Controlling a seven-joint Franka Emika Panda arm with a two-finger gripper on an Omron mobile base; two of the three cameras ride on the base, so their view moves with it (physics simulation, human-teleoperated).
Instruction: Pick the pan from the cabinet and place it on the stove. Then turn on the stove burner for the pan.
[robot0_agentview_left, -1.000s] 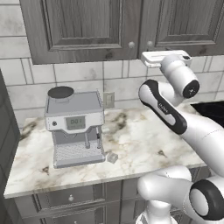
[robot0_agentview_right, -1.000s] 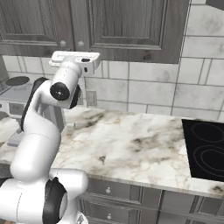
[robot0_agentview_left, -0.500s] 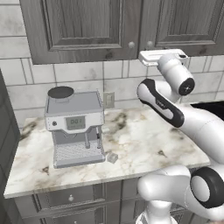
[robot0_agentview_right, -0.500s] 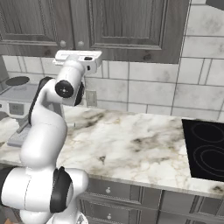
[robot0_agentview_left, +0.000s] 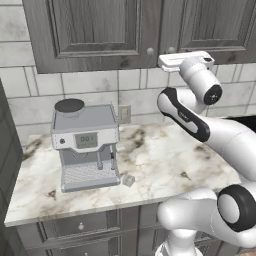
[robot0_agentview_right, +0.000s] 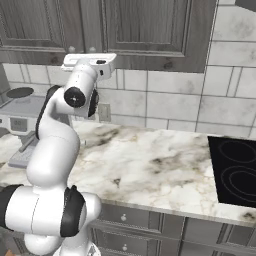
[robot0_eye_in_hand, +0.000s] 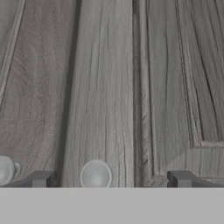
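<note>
- We have the gripper (robot0_eye_in_hand: 109, 180) raised to the cabinet (robot0_agentview_left: 95, 35), its jaws spread as wide as they go and holding nothing, with one round silver knob (robot0_eye_in_hand: 96, 174) sitting between the two finger tips in the hand view.
- The pan is not to be seen; both doors are shut, so we judge it is behind them.
- The step in hand, as we read it, is taking the knob to open a door. We should centre the knob between the jaws, push in until the tips pass its head, then close and pull along the door's swing, not straight out.
- A second knob (robot0_eye_in_hand: 6, 169) sits just beside the first one, across the seam between the doors; we must not catch both.
- The hand sits in front of the cabinet doors, level with the knobs near their bottom edge, so there is slack upward.
- Below the cabinet the desk (robot0_agentview_right: 150, 165) lies open; the coffee machine (robot0_agentview_left: 86, 147) stands under it on one side, and the stove (robot0_agentview_right: 235, 170) is well apart on the other.
</note>
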